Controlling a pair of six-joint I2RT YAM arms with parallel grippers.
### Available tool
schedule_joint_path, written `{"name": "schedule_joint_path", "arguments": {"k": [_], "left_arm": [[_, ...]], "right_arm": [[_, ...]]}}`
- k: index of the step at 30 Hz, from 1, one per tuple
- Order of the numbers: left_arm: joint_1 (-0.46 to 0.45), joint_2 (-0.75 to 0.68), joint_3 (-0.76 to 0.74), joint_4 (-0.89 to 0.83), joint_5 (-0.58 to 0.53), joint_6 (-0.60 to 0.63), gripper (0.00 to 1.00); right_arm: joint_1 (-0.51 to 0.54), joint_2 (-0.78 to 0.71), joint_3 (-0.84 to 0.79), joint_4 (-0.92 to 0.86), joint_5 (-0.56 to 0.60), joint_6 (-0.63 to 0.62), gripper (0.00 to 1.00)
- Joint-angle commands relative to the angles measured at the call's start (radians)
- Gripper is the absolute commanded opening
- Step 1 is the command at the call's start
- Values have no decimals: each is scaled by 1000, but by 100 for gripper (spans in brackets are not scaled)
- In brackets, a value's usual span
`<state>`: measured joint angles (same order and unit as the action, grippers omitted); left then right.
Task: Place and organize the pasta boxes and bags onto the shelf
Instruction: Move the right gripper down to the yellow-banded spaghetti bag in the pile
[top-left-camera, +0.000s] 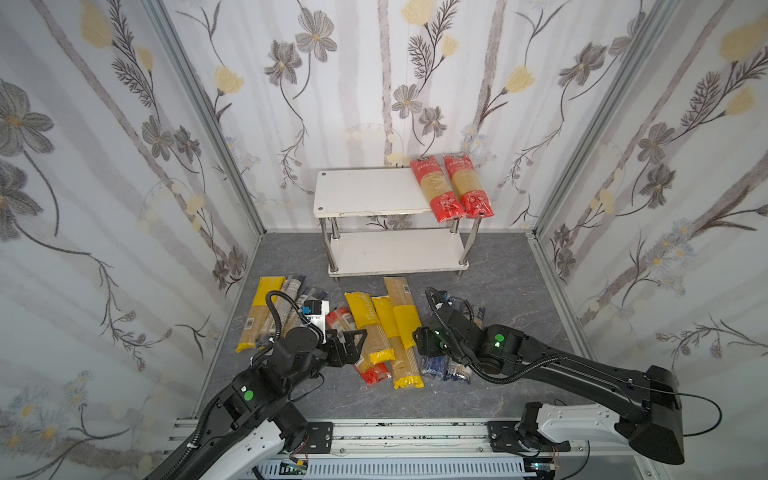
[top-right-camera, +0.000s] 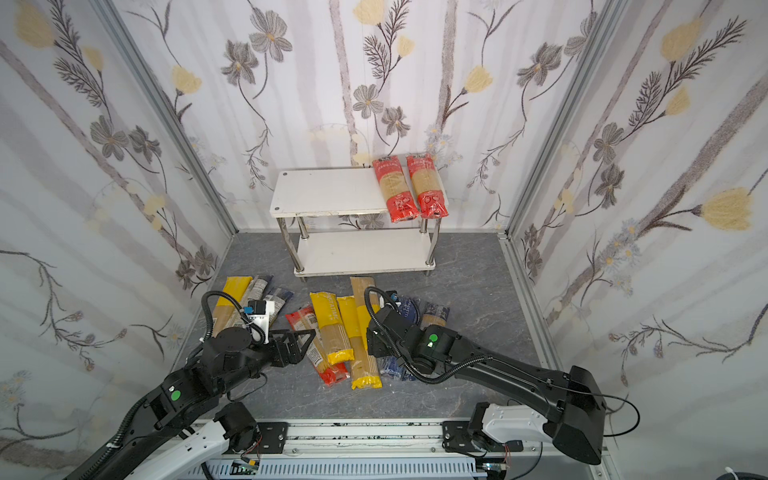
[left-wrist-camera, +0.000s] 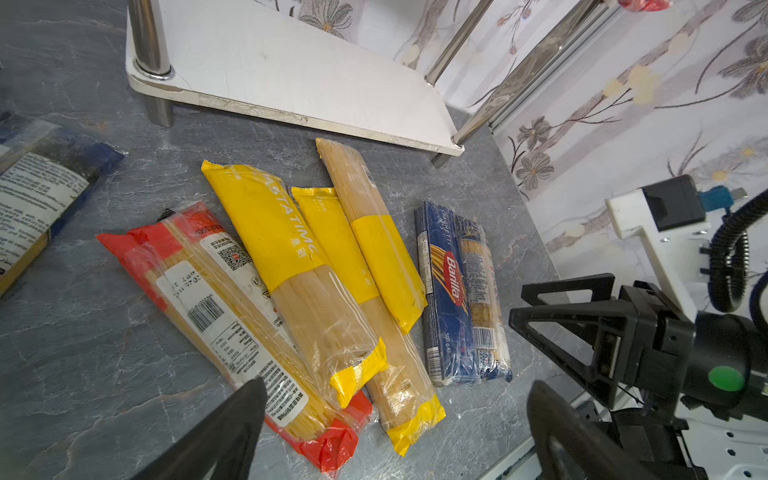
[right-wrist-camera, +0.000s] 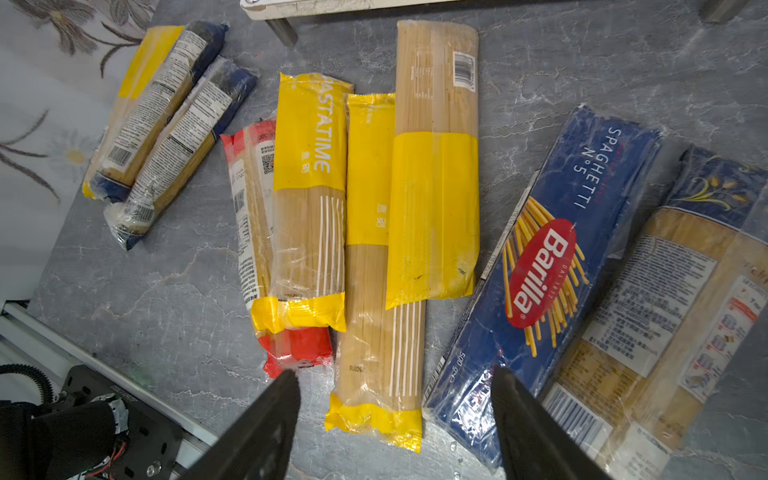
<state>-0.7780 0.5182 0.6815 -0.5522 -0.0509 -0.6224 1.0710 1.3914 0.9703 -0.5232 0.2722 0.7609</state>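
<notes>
Just ahead of the right gripper (right-wrist-camera: 395, 374), whose jaws stood apart and empty, lay overlapping yellow-ended bags (right-wrist-camera: 370, 232), with the dark-blue Barilla box (right-wrist-camera: 540, 270) beside one finger, seemingly the likeliest pick. The left gripper (left-wrist-camera: 395, 388) hung released over the red-ended bag (left-wrist-camera: 232, 316), itself pinned under a yellow one. Well beyond both, the shelf (top-left-camera: 365, 191) carried two red bags (top-left-camera: 436, 189) side by side at one end, apparently to leave room.

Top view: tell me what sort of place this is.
Probably a robot test booth, not a real pantry: flowered wall panels in metal framing, two arms bolted to a rail, a small shelf with pasta bags.
</notes>
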Motion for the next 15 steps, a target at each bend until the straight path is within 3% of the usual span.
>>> {"name": "schedule_joint_path", "arguments": {"k": [1,8,15], "left_arm": [[-1,11,20,10,-28,40,100],[-1,37,29,11,-40,61,100],[-1,97,49,12,-23,79,100]], "right_arm": [[-6,49,8,79,-35,-16,74],[-38,166,26,122,-104,-47,76],[-100,277,56,135,-177,-90,84]]}}
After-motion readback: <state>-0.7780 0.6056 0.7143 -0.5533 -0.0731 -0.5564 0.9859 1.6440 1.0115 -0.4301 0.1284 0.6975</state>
